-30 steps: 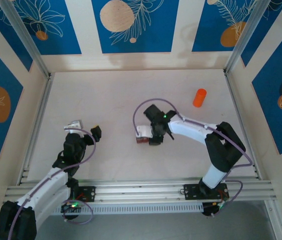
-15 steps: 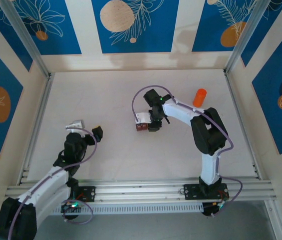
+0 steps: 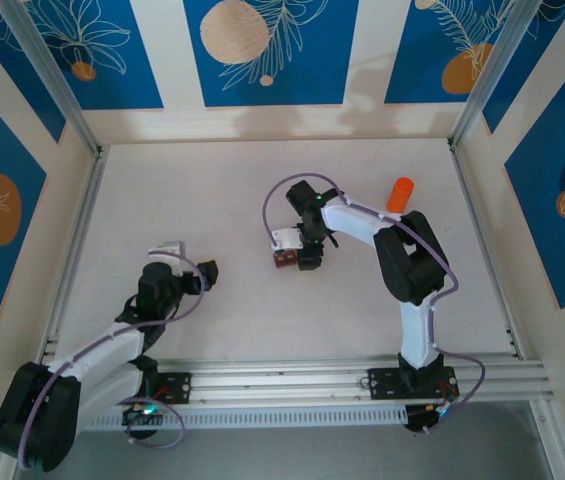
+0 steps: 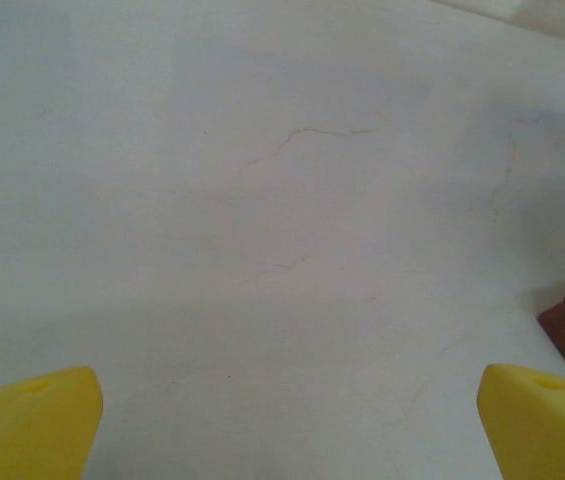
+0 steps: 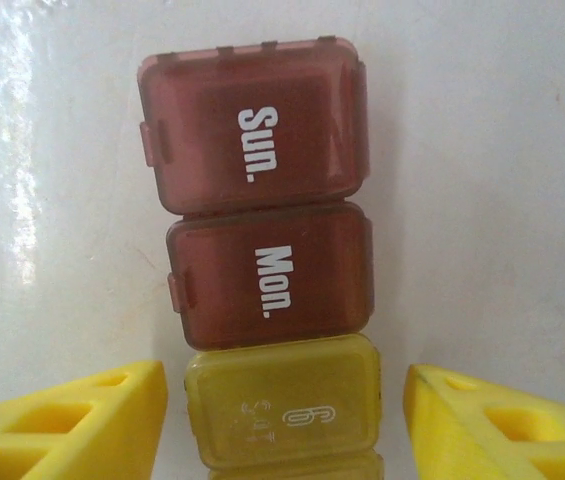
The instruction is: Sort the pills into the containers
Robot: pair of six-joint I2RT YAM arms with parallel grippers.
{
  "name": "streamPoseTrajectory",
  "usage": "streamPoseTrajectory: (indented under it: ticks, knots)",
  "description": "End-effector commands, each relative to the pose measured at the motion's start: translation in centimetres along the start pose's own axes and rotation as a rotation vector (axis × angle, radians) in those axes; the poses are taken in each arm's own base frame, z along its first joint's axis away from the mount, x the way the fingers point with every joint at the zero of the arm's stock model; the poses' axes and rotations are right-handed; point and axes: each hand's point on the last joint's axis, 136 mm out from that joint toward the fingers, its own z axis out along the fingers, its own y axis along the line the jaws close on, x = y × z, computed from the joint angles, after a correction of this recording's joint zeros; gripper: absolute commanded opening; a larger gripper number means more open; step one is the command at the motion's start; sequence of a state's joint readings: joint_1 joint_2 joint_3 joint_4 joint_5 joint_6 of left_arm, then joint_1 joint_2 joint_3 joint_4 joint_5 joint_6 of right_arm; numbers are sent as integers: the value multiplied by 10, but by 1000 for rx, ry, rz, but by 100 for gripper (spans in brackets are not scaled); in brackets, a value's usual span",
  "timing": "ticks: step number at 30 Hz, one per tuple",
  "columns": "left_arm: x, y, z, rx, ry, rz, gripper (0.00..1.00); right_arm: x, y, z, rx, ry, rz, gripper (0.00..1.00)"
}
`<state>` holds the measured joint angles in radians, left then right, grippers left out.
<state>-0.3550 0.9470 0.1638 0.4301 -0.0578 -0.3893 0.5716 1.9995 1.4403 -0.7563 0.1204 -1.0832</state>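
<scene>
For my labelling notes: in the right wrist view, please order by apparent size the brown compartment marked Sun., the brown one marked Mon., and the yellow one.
1. Sun. compartment: clearly the largest.
2. Mon. compartment and yellow compartment: these look nearly alike, so I do not rank them against each other.

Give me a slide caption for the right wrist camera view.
Open right gripper straddles the yellow pill cell, brown Mon. cell and Sun. cell in a row beyond.

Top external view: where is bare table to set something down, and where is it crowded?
Bare: the table far left, beyond the left gripper, and near middle, between the arms. Crowded: the right gripper over the pill organizer, orange bottle beyond.
</scene>
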Motion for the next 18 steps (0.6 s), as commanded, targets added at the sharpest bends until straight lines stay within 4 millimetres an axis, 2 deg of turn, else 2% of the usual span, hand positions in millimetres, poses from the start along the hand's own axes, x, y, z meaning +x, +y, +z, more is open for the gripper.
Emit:
streamPoseTrajectory:
  ticks: [1, 6, 9, 12, 18]
  knots:
    - [-21, -18, 1, 63, -51, 35, 96, -13, -3, -23, 7, -71, 29, 66]
    - [-21, -26, 0, 86, -45, 65, 95, -23, -6, -65, 82, -195, 139, 67]
    - [-24, -33, 0, 98, -35, 77, 95, -22, -15, -84, 175, -262, 283, 67]
    - [-27, -38, 0, 100, -33, 95, 96, -13, -23, -98, 215, -309, 522, 66]
    - [-36, -52, 0, 115, -25, 114, 95, 7, -21, -110, 21, -492, 1090, 61]
